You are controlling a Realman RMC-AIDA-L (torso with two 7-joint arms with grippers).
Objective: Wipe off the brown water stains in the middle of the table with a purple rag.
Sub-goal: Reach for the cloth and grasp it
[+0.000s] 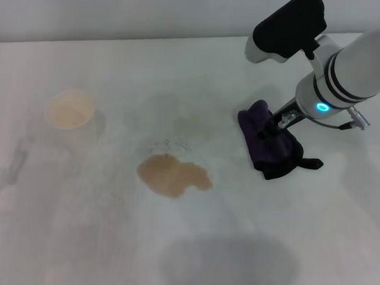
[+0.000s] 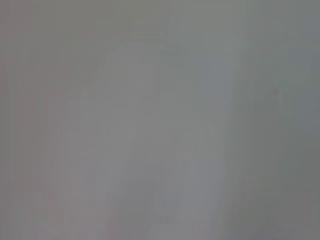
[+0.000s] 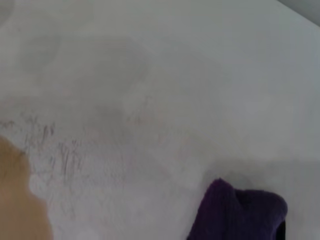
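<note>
While the stain lies untouched near the middle of the table, the step in hand appears to be the pick-up of the rag, with wiping not yet begun. The rag sits bunched on the table to the right of the stain and well apart from it, a black tail trailing from its near corner. The right gripper is down at the rag's far side, its black fingers pressed into the cloth. How wide the fingers stand, and whether they have a firm hold, cannot be told, since the folds hide the tips.

The right arm reaches in from the upper right of the head view, forearm sloping down toward the table and wrist angled inward toward the stain. The right wrist view shows one purple fold of the rag and an edge of the stain beyond a patch of scuffed tabletop. The left gripper is not in view; its wrist view shows only a blank grey field.

Next, judged from this layout, the rag must be carried or dragged leftward onto the stain and kept flat enough to soak it up. A paper cup stands far left, clear of that path.
</note>
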